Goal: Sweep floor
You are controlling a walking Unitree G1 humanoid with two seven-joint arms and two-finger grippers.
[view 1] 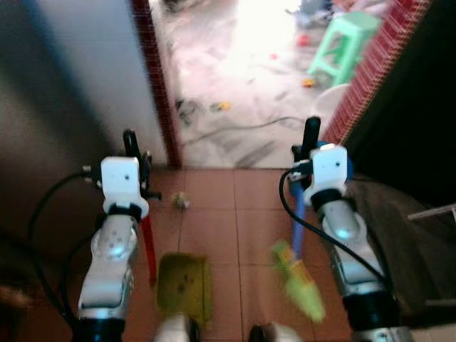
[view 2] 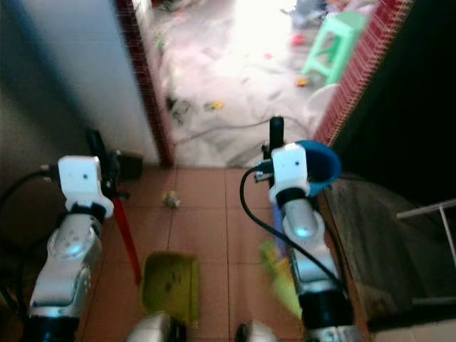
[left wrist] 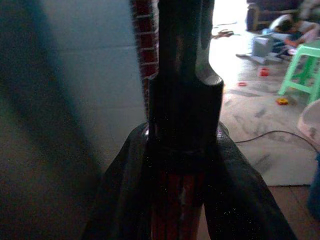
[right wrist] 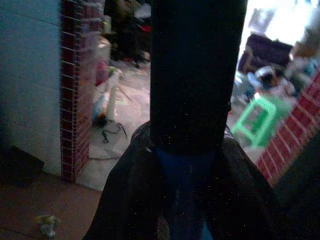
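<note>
My left tool holds the red handle of the green dustpan at lower middle. My right tool holds the blue broom, lower right, on the tiled floor.

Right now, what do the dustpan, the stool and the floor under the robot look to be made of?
The dustpan looks like moulded plastic, matte yellow-green, on a red handle held in the left claw. The stool also looks like plastic: uniform mint green, smooth moulded legs. The floor looks like terracotta-coloured tile, given its square grout lines and faint sheen; blur leaves the finish uncertain.
</note>
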